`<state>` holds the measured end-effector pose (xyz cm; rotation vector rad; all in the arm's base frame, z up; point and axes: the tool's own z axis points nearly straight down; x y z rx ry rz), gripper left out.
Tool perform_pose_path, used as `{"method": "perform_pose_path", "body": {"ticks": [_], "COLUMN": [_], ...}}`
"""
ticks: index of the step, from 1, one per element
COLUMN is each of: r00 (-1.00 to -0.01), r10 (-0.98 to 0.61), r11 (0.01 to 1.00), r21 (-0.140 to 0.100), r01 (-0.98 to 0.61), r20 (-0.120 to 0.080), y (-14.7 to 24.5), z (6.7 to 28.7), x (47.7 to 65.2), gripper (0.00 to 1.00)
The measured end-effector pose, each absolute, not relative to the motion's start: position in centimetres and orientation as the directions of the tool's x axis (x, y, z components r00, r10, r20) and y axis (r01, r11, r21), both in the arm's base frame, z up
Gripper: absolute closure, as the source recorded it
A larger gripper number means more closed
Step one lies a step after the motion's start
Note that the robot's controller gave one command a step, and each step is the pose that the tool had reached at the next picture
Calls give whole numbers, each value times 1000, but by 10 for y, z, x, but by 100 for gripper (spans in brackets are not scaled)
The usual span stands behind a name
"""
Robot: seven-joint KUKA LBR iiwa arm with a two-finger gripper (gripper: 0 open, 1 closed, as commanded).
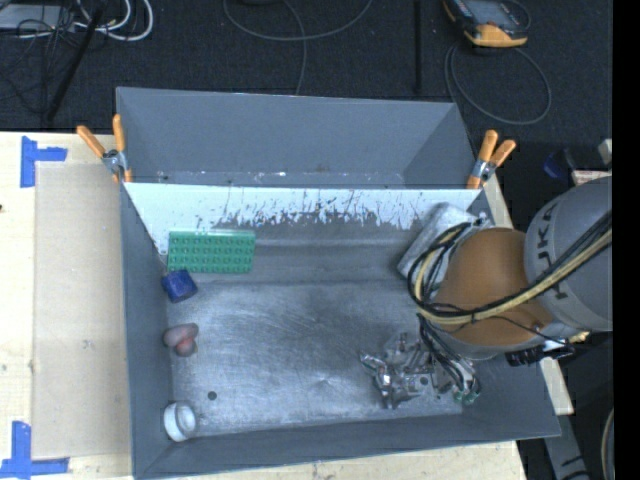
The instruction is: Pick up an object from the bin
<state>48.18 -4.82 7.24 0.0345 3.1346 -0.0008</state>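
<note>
Jaws: hung low over the bin (300,338) floor, lower-right corner; released or clenched, I couldn't tell.
Far left: green studded plate (211,252), blue block (179,286) just below it.

Robotics lab, metal bin (300,313), loose cables (128,13) (dark carpet (350,68))

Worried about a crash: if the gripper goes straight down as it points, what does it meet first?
Probably the bin floor; I see nothing lying under the gripper, though depth is unclear.
</note>
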Motion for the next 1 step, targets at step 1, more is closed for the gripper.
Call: {"method": "perform_pose_path", "body": {"ticks": [1], "r00": [-987], "r10": [-161], "r11": [987], "r21": [-3], "r01": [-161], "r20": [-10], "y": [-86], "z": [312], "x": [507], "gripper": [100]}}
